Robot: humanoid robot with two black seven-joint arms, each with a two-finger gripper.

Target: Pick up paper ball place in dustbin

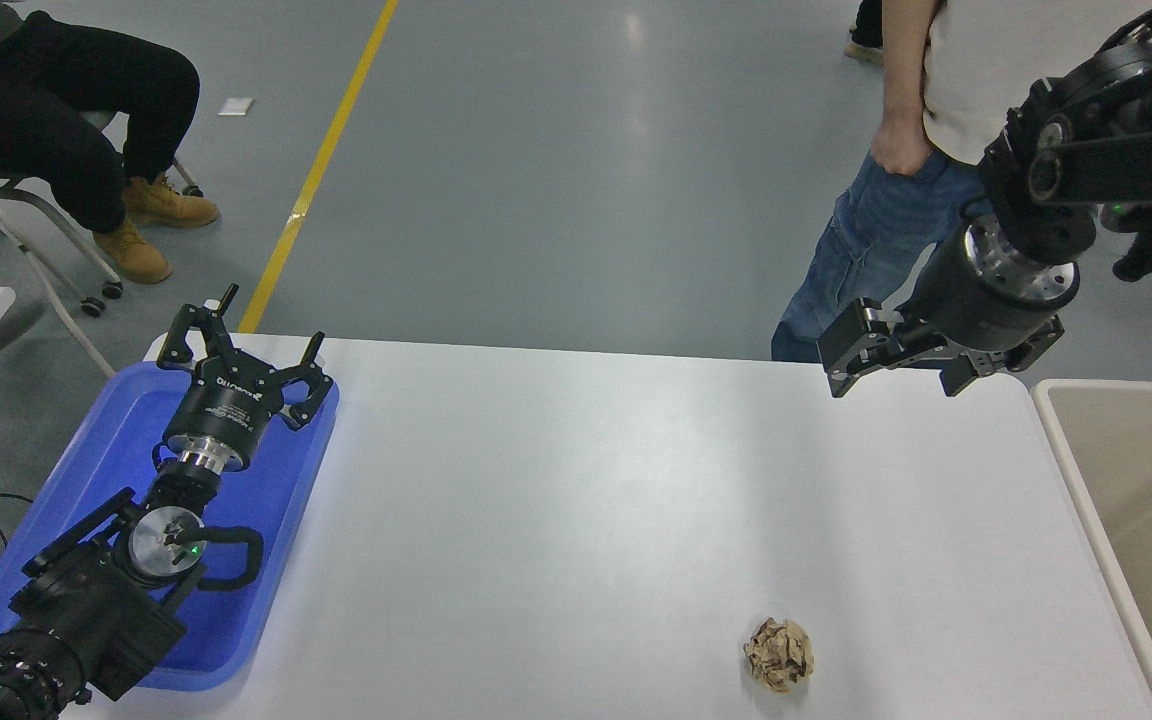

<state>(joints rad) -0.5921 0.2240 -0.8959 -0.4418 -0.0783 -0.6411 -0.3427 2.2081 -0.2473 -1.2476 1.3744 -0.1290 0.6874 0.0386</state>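
Crumpled tan-brown paper ball (779, 654) lies on the white table (576, 480), near edge. Right gripper (841, 355) hovers far side, jaws spread, empty. Left gripper (236, 335), jaws open, over blue plastic tray (86, 470). Cream rectangular plastic dustbin (1066, 450) at right.

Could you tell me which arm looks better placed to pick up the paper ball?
Probably the right. The right gripper hangs free on the paper ball's side, beside the dustbin; the left gripper sits over the blue tray, far across.
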